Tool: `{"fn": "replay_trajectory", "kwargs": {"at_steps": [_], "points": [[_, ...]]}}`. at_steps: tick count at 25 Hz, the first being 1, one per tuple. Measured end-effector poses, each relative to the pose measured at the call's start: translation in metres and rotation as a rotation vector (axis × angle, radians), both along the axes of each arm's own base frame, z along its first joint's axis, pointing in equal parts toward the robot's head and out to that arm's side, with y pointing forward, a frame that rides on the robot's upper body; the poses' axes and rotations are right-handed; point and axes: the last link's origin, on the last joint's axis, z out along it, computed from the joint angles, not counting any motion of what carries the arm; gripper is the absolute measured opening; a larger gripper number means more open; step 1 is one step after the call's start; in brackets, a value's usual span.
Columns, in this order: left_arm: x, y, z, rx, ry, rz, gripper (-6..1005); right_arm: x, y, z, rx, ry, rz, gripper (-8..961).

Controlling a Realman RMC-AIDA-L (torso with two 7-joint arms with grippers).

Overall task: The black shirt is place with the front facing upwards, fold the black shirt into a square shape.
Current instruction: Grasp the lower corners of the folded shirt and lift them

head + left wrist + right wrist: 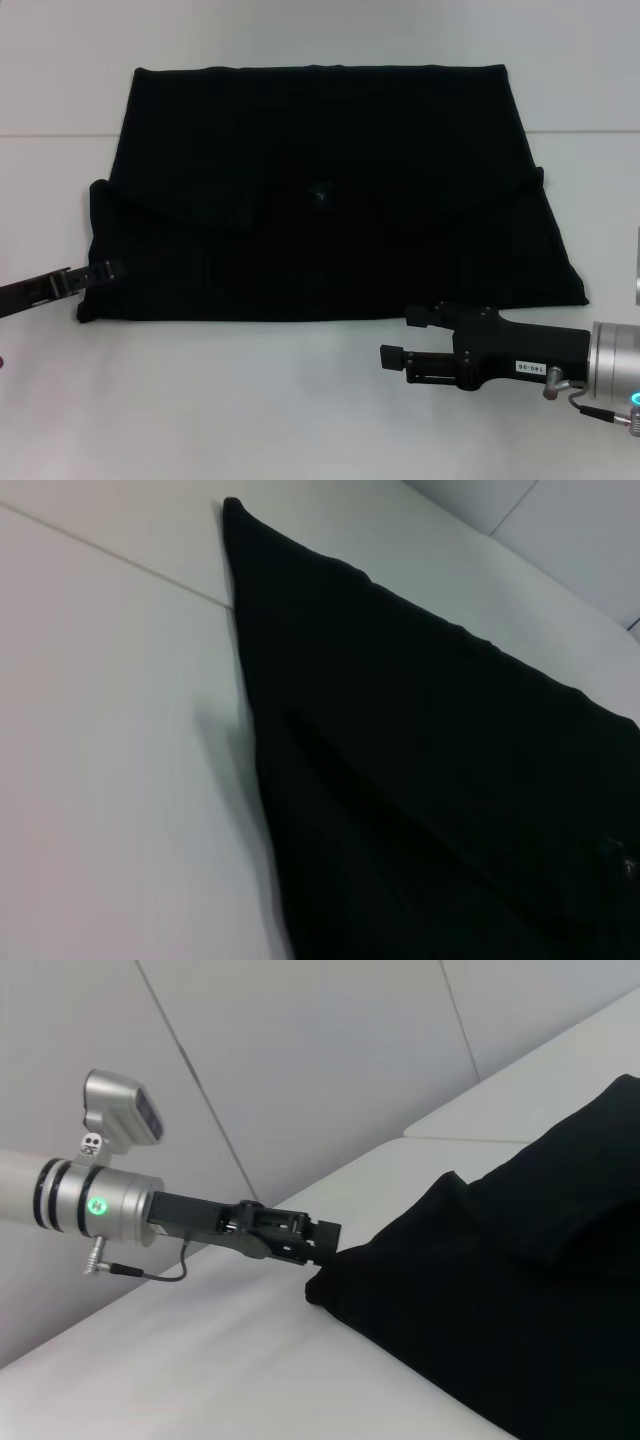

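Shirt [320,200]: black cloth, folded into a wide slab on the white table [200,400]; no lettering shows on it.
Writing: a small white label on the right pincer's body carries print too small to read.
Right pincer [398,337]: nearest, fingers spread, over bare table just clear of the shirt's near edge.
Left pincer [112,268]: at the shirt's near left corner, tips against the cloth edge; I cannot tell whether they pinch it.
Folds: a sleeve flap lies across the left half, beyond the left pincer.
Hidden: a faint mark at mid-shirt is unclear.
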Motion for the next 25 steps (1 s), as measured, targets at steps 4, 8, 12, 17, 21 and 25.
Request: {"fn": "replay_trajectory", "kwargs": {"at_steps": [4, 8, 12, 17, 21, 25], "points": [[0.003, 0.003, -0.004, -0.009, 0.005, -0.011, 923, -0.001, 0.0, 0.0, 0.001, 0.003, -0.002, 885], [0.004, 0.004, -0.005, -0.013, 0.007, -0.014, 922, -0.001, 0.001, 0.001, 0.005, 0.009, -0.004, 885], [0.004, 0.002, -0.005, -0.023, -0.003, -0.012, 923, 0.0, 0.001, 0.001, 0.005, 0.009, -0.004, 885], [0.007, 0.0, -0.008, -0.05, -0.017, -0.023, 922, -0.001, 0.002, 0.002, 0.008, 0.011, -0.005, 884], [0.01, 0.001, -0.012, -0.064, -0.011, -0.028, 921, -0.002, 0.002, 0.001, 0.007, 0.014, -0.003, 884], [0.011, 0.001, -0.013, -0.075, -0.012, -0.032, 920, -0.003, 0.002, 0.002, 0.008, 0.018, -0.004, 884]]}}
